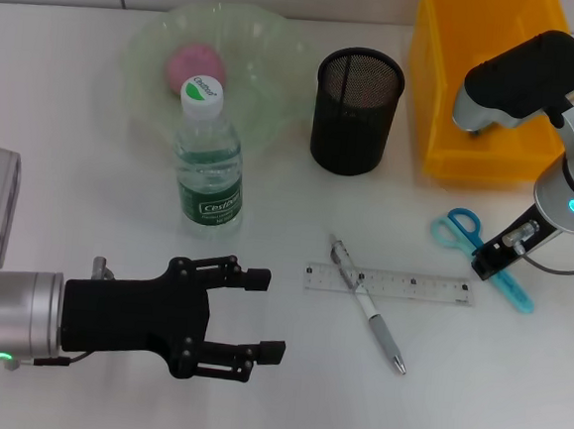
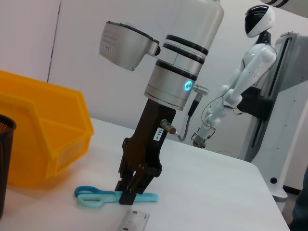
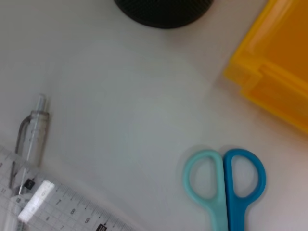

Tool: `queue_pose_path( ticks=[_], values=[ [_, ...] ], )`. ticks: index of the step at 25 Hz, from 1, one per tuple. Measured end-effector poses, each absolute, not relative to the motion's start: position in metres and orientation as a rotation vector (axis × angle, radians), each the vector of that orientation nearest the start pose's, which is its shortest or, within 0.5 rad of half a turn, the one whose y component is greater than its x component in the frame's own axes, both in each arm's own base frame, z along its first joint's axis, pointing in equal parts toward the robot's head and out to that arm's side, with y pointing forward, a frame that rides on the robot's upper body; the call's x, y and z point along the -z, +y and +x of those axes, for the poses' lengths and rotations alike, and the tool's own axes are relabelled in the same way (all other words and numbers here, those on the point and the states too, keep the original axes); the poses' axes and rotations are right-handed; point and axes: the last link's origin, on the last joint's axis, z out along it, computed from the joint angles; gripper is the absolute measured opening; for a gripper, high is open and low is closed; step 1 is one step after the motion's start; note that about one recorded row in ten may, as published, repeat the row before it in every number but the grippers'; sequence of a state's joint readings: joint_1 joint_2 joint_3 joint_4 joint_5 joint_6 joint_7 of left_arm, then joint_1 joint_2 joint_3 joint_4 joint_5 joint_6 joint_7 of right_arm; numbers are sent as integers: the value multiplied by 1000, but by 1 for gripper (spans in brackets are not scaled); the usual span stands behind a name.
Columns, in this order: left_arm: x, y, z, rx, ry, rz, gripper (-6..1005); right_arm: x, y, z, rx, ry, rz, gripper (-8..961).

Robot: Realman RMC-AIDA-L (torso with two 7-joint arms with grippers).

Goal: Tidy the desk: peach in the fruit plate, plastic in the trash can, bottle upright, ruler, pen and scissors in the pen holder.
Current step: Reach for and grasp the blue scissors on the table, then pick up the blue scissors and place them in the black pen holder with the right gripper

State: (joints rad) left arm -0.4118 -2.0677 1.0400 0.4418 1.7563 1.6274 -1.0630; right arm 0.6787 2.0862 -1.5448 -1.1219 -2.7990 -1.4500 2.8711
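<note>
**Head view: right gripper down on the scissors, left arm waiting low**

Head camera first, and the big yellow bin (image 1: 477, 140) sits at the back right of the table (image 1: 253, 391). Left of it, the pale green plate (image 1: 151, 45) already has the pink peach (image 1: 191, 66) inside. The left gripper (image 1: 264, 314) hovers over the near left of the table, fingers spread wide, holding nothing.

Next, the black mesh holder (image 1: 357, 111) stands between plate and bin. The bottle (image 1: 209, 159) is upright just in front of the plate, white cap on top.

Over on the right, the right gripper (image 1: 486, 267) is down at the scissors (image 1: 465, 231), its tip over the blades; from the left wrist camera its jaws look closed around the blades, touching the table. The handles, one teal and one blue, point toward the bin.

The clear ruler (image 1: 430, 287) lies flat at centre, and the pen (image 1: 373, 316) lies slanted across its left end.
</note>
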Motion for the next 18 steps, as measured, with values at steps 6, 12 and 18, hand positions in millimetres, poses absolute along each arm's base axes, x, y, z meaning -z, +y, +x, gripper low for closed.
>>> queue_pose_path(
  ticks=[6, 12, 18],
  values=[
    [53, 256, -273, 864, -455, -2929, 843, 28, 360, 212, 719, 1114, -2305, 266],
    [53, 256, -272, 877, -453, -2926, 843, 8, 354, 199, 558, 1086, -2331, 211],
    [51, 257, -271, 881, -458, -2921, 843, -40, 348, 186, 117, 1134, -2432, 227]
  ],
)
